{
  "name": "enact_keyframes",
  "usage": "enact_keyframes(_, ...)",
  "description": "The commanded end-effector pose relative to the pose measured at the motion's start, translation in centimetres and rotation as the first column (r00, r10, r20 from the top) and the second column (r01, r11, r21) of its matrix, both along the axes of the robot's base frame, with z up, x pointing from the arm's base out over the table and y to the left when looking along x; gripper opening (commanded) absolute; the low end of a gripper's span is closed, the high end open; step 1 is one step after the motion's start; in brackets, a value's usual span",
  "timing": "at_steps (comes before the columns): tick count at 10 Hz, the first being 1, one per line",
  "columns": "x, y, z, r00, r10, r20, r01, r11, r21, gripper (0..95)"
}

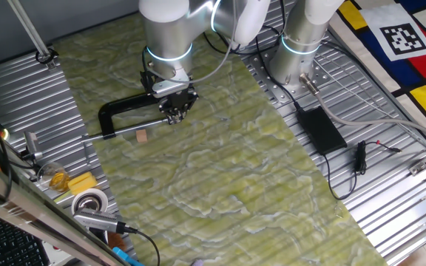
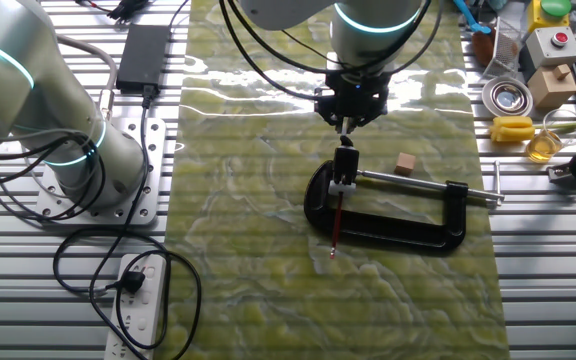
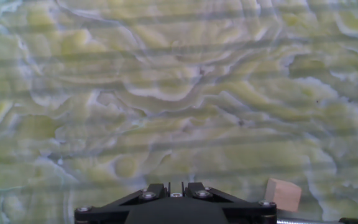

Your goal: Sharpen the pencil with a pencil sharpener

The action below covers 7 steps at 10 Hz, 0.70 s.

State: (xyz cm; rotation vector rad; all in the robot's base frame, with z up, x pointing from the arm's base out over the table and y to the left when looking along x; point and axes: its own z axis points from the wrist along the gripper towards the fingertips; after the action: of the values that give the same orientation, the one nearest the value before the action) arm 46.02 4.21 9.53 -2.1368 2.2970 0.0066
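Observation:
The black C-shaped clamp (image 1: 128, 109) (image 2: 388, 225) lies on the green mat. A small black and white pencil sharpener (image 2: 344, 168) sits at the clamp's jaw end. The pencil (image 2: 336, 222) shows as a thin dark stick that runs from the sharpener across the clamp's frame to the mat. My gripper (image 2: 346, 124) (image 1: 174, 116) hangs just above the sharpener, apart from it. Its fingers look close together with nothing between them. The hand view shows the black gripper base (image 3: 173, 210) and the fingertips, not the sharpener or the pencil.
A small wooden block (image 2: 405, 164) (image 1: 142, 136) (image 3: 283, 194) lies beside the clamp's silver screw rod (image 2: 418, 186). A second arm's base (image 1: 298, 59) (image 2: 78, 160), a black power brick (image 1: 320, 127), a tape roll (image 2: 505, 97) and a power strip (image 2: 138, 300) stand off the mat.

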Motion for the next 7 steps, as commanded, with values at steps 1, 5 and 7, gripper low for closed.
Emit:
enact_keyframes(1,0.03,0.00,0.00,1.000,-0.028,-0.003,0.028,1.000,0.007,0.0)
enact_keyframes(5,0.03,0.00,0.00,0.993,-0.115,-0.004,0.115,0.993,0.004,0.0)
enact_keyframes(7,0.03,0.00,0.00,0.996,-0.094,-0.005,0.094,0.996,-0.002,0.0)
